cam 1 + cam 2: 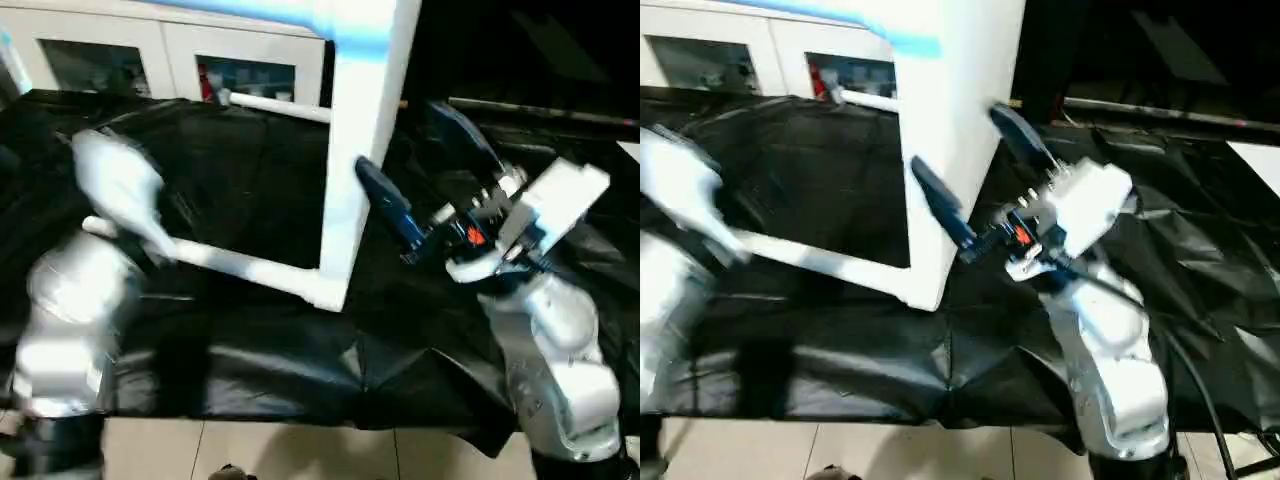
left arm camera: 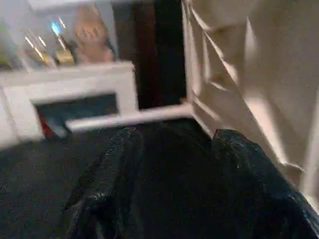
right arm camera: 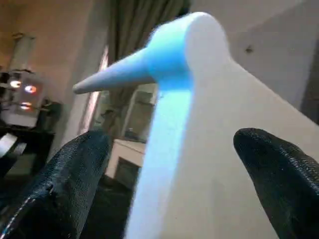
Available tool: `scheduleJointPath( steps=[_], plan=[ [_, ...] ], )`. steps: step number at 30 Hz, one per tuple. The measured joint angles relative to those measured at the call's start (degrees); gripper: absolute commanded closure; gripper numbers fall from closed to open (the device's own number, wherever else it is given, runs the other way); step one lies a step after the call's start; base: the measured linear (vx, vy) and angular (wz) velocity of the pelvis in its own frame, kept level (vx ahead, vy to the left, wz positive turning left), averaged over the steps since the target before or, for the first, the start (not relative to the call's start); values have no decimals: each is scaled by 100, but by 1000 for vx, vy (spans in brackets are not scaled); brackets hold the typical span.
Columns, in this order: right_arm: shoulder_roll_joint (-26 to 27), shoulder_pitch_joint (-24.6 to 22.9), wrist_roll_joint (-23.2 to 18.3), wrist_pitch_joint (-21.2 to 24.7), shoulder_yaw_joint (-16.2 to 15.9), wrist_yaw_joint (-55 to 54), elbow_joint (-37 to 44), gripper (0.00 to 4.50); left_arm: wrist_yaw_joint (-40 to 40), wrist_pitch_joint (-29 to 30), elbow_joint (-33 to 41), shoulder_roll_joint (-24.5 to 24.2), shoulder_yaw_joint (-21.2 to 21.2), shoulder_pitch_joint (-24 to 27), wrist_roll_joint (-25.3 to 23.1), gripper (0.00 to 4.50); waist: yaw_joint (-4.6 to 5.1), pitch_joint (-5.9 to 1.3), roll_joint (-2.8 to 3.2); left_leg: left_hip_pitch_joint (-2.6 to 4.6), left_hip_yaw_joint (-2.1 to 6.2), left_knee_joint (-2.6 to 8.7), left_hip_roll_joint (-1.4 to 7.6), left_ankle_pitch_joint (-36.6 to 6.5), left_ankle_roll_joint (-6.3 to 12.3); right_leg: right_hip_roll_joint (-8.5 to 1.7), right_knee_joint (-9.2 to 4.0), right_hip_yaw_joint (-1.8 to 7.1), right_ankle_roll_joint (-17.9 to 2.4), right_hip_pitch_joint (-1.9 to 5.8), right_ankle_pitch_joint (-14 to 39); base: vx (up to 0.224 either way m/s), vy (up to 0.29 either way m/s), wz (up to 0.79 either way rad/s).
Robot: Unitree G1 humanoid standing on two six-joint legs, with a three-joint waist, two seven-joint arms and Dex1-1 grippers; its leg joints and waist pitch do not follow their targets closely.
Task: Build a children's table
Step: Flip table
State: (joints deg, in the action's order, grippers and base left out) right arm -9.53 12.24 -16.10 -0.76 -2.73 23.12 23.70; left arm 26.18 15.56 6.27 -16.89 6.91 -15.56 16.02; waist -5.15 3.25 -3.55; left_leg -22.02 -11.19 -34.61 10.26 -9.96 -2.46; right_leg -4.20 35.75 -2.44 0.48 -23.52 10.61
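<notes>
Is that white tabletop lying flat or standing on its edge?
Standing on edge: the tabletop rises tall from the black sheet, three legs sticking out sideways.

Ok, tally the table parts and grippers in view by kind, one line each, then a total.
Tabletop, standing on its edge on the black sheet: 1
Legs fitted to it: 3, a near leg and a far leg low down and one at the top
Robot grippers: 2, the left gripper and the right gripper, its fingers spread either side of the tabletop's edge
Total: 6
</notes>
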Motion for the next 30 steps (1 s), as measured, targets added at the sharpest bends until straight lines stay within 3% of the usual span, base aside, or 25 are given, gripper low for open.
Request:
scheduleJointPath(
  steps=[5,8,10,14,18,24,27,30],
  plan=[
    [-26,-77,350,87,667,-774,-708,0,-57,153,-760,574,-305,-252,106,183,30,-7,-11,-3,0,2,-7,-1,1,-1,-31,7,20,13,-13,0,0,0],
    [-146,-93,476,588,886,-1145,-1046,0,-126,175,-1063,814,-502,-545,-11,183,46,-9,-2,-3,0,14,-7,-1,2,1,-49,5,23,18,-18,0,0,0],
    [-331,-147,588,973,850,-1170,-1310,0,-131,191,-1144,894,-663,-665,-62,183,55,-11,8,-4,-1,18,-8,-4,7,1,-58,5,22,21,-18,0,0,0],
    [-605,-426,1002,1559,462,-1011,-1935,0,19,323,-1135,1045,-973,-755,-48,183,128,-9,74,-9,-5,28,-8,-10,17,1,-74,2,-1,21,-31,0,0,0],
    [-761,-656,1254,1832,279,-981,-2325,0,88,563,-906,1056,-1288,-806,-160,183,159,-2,124,-15,-6,27,-10,-13,22,-2,-79,1,-4,21,-32,0,0,0],
    [-703,-742,1335,2019,430,-1301,-2389,0,-412,806,-857,1333,-2042,-1144,-955,183,165,-6,150,-3,-6,15,-15,-12,22,-8,-79,1,23,37,-20,0,0,0],
    [-505,-759,1183,2003,720,-1435,-2388,0,-572,646,-1251,1671,-2242,-1368,-1120,183,181,-8,162,-3,-6,13,-17,-12,23,-9,-80,1,25,39,-21,0,0,0],
    [-437,-754,1019,1844,815,-1447,-2366,0,-722,397,-1754,1897,-2319,-1657,-1224,183,194,-16,194,-4,-5,14,-17,-12,23,-10,-81,0,26,38,-22,0,0,0]
  ],
)
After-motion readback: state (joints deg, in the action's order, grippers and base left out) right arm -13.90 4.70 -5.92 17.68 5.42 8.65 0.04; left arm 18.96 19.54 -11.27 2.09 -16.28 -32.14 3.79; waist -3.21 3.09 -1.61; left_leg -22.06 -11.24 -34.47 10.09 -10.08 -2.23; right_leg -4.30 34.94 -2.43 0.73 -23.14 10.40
